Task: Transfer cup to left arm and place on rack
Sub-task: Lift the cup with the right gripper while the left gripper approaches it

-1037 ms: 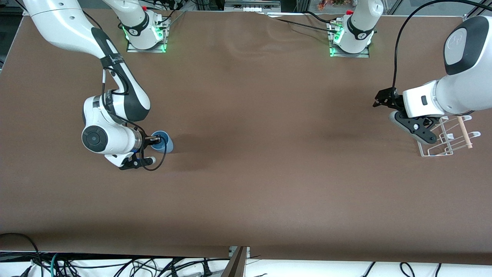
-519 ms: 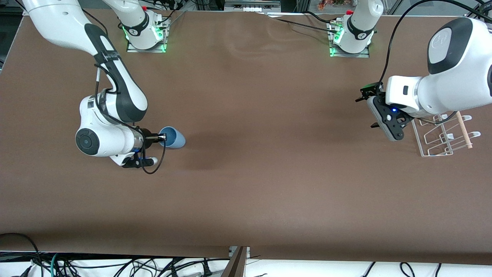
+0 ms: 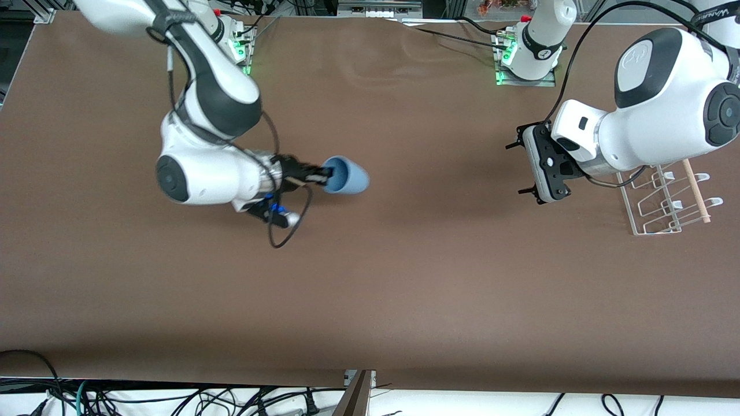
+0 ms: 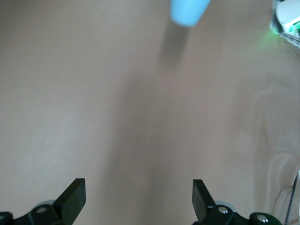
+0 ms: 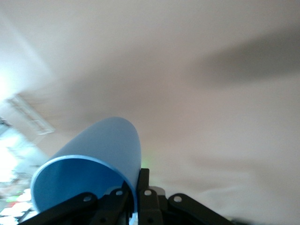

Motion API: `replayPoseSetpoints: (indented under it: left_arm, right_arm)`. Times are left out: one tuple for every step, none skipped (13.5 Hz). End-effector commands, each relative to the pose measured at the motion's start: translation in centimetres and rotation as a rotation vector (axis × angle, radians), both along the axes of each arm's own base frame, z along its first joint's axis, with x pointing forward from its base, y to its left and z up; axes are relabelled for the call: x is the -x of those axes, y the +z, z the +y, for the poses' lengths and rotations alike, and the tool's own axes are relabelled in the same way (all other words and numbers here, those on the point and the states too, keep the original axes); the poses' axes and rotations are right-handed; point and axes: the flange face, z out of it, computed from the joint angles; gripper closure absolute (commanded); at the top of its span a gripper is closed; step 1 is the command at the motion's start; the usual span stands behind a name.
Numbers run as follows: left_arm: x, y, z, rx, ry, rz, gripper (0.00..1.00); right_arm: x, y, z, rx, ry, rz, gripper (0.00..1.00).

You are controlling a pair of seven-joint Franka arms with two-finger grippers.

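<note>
Front view: right end effector point(image 3: 321, 175) is pinching the rim of the cup point(image 3: 346, 175), one finger inside and one outside, and holding it up over the counter point(image 3: 370, 300) with the cup lying on its side, base pointing toward the left arm's end. It's hanging over the middle stretch, somewhat toward the right arm's end and closer to the base edge than to the camera edge. Left arm point(image 3: 647, 121) is hanging over the counter beside the rack point(image 3: 665, 202), left end effector point(image 3: 520, 167) facing the cup with fingers spread wide and nothing in them. The rack is sitting at the left arm's end of the counter, no cup on it.

Left wrist view: both fingertips point(image 4: 71, 199) are showing far apart with bare counter between them. The cup point(image 4: 188, 11) is showing well off, base-first toward this camera.

Right wrist view: the cup wall point(image 5: 101, 154) is sitting clamped between the closed-down fingers point(image 5: 145, 197), open mouth facing the camera.

Status, my read: pick-up is done and the cup is airborne. Handover is not made yet, the two end effectors are well apart. Left to do: close the gap, left takes the cup, right lets go, then placement on the rack.
</note>
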Motion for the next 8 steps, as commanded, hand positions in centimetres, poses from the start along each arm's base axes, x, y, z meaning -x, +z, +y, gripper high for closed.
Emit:
replayPoseSetpoints:
  left_arm:
    - [-0.2,-0.8,-1.1,0.072,-0.105,-0.044,0.0]
    - [-0.1,-0.8,-1.9,0.087,-0.159,-0.078,0.0]
    - [-0.2,-0.6,-2.2,0.1,-0.205,-0.113,0.0]
    - [-0.2,-0.5,-2.7,0.109,-0.236,-0.141,0.0]
    - [-0.1,-0.4,-3.4,0.115,-0.255,-0.156,0.0]
    - [0.3,-0.2,-4.7,0.127,-0.292,-0.173,0.0]
    - [0.5,0.0,-5.6,0.134,-0.307,-0.184,0.0]
    - [0.7,0.2,-6.0,0.137,-0.312,-0.188,0.0]
  right_arm:
    - [0.9,3.9,4.8,-0.109,-0.177,0.134,1.0]
    - [1.3,4.7,6.2,-0.126,-0.235,0.165,1.0]
    - [1.7,5.1,7.3,-0.123,-0.293,0.194,1.0]
    - [2.4,6.0,9.0,-0.133,-0.346,0.22,1.0]
    - [3.2,6.6,10.8,-0.136,-0.393,0.242,1.0]
    - [3.5,6.7,11.6,-0.138,-0.436,0.255,1.0]
    - [3.5,6.5,11.8,-0.137,-0.448,0.258,1.0]
    - [3.5,6.4,11.9,-0.136,-0.448,0.259,1.0]
